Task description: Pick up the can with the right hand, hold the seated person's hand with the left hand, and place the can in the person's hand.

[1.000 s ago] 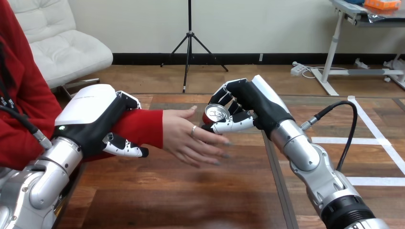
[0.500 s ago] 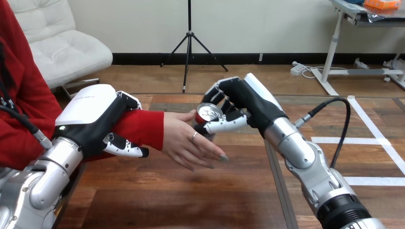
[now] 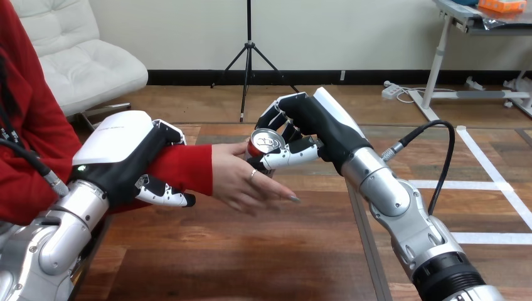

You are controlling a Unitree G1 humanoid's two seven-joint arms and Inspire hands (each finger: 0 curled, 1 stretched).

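Leftward since before — our right hand [image 3: 313,128], clamped on the can [image 3: 263,145], now over the person's hand [image 3: 241,179]; left hand [image 3: 125,157] grips the person's wrist [image 3: 196,166] — table [image 3: 251,263] open below.

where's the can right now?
Head view, near centre: the can is gripped in the right hand, just over the person's hand, which reaches in open from the left.
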